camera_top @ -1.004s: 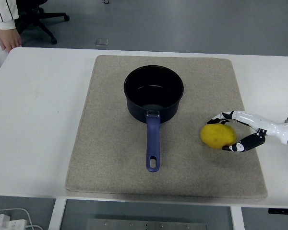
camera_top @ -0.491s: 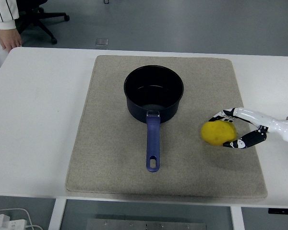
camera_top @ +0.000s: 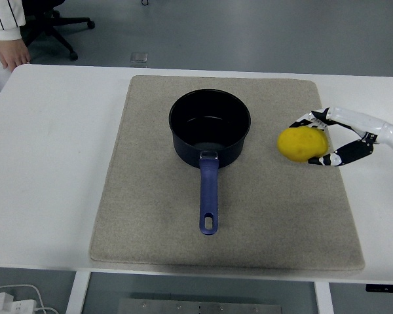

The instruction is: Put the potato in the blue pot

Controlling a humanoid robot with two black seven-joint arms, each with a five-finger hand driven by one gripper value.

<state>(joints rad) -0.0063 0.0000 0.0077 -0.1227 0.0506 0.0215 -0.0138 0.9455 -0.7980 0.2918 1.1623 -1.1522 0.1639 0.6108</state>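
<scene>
One blue pot (camera_top: 209,128) sits on the mat (camera_top: 150,196), handle toward the near edge, while right of it the right hand (camera_top: 344,139), its arm cut off, clamps one yellow potato (camera_top: 303,144); farthest, a person's hand (camera_top: 12,52).

This looks like a robotics lab or test room set up in an office-type space. A plain white rectangular worktop (camera_top: 59,163) stands on a smooth grey floor (camera_top: 249,33), with the wheeled base of a black office chair (camera_top: 56,26) behind it. A beige rectangular fabric mat (camera_top: 150,222) marks out a test area on the worktop (no cooker or sink around it). White cables and a plug (camera_top: 10,301) lie on the floor at the near corner.
</scene>
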